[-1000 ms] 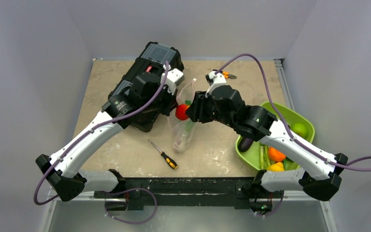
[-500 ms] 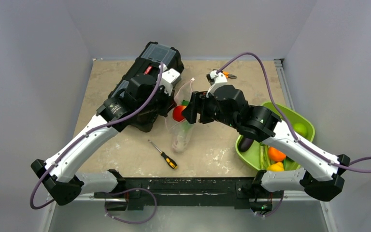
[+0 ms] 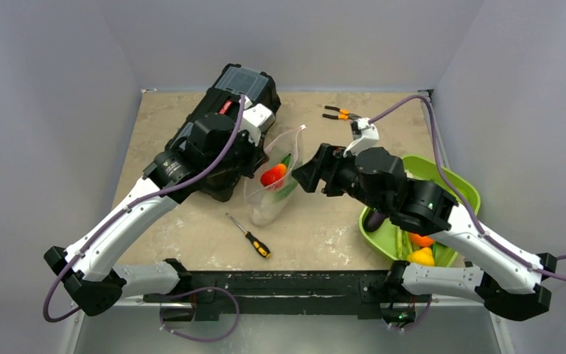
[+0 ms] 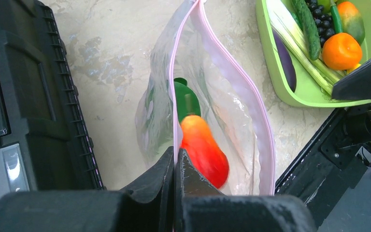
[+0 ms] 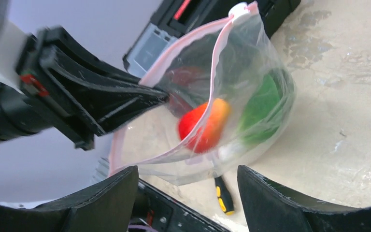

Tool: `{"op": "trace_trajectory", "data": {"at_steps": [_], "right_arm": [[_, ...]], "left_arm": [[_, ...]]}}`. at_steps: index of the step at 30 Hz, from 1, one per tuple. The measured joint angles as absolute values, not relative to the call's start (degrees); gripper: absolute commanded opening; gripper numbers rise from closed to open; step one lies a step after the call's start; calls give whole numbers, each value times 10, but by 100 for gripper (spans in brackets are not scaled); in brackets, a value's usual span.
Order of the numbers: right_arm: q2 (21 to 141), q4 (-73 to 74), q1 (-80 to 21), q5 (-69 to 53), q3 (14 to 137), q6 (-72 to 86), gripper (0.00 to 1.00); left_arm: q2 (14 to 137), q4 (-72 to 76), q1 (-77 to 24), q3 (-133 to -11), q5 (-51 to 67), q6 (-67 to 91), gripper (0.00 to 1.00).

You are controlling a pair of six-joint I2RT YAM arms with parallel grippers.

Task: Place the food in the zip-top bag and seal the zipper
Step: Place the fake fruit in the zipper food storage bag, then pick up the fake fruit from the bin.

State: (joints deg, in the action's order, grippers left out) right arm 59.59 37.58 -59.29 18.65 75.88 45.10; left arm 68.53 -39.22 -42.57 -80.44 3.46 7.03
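Here the left gripper is clamped on one lip of the zip-top bag, its two black fingers pressed together over the pink zipper partway along one side of the mouth. The mouth gapes wide, the two pink edges bowed apart and meeting again at the far corner. The bag hangs from that grip with its lower end down on the table, just beside the black toolbox.

A red-orange fruit is dropping into the bag, where a green piece already is. In the right wrist view a pale stem may show low in the bag, but the crinkled plastic blurs it.

The right gripper hovers just off the open side of the bag, its jaws spread apart and holding nothing. From its own camera, the bag's rim sits between the two fingers without touching either.

The rest of the food stays in the lime-green bowl by the table's right edge: an orange, a cucumber and a purple aubergine among it. Bare tabletop lies between bag and bowl. A screwdriver lies near the front edge, apart from the bag, and pliers rest near the far edge
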Motion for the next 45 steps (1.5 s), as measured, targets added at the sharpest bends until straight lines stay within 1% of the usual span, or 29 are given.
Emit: {"op": "trace_trajectory", "data": {"at_steps": [2, 3, 5, 11, 15, 17, 19, 22, 25, 28, 34, 36, 38, 45], "right_arm": [[588, 374, -592, 198, 764, 463, 69], [589, 375, -592, 201, 771, 468, 63], [600, 375, -592, 203, 783, 474, 58], [654, 373, -592, 185, 788, 481, 56], [682, 376, -592, 178, 788, 481, 49], [690, 379, -592, 172, 788, 481, 49], [691, 382, -592, 171, 788, 481, 49], [680, 388, -592, 175, 788, 479, 52], [651, 407, -592, 203, 789, 471, 59], [612, 447, -592, 268, 806, 458, 67], [531, 507, -580, 410, 801, 445, 68], [520, 519, -545, 429, 783, 443, 68], [522, 516, -465, 423, 742, 438, 67], [547, 478, -156, 290, 533, 435, 62]], "left_arm": [[685, -390, -426, -804, 35, 70, 0], [685, -390, -426, -804, 35, 70, 0], [685, -389, -426, -804, 35, 70, 0], [684, -386, -426, -803, 36, 70, 0], [682, -386, -426, -801, 37, 70, 0], [681, -386, -426, -800, 38, 70, 0], [681, -386, -426, -800, 38, 70, 0], [681, -386, -426, -800, 37, 70, 0], [681, -386, -426, -800, 36, 70, 0], [682, -386, -426, -800, 33, 70, 0], [686, -386, -426, -800, 31, 71, 0], [687, -386, -426, -800, 31, 72, 0], [688, -386, -426, -800, 31, 74, 0], [695, -386, -428, -800, 28, 75, 0]]}}
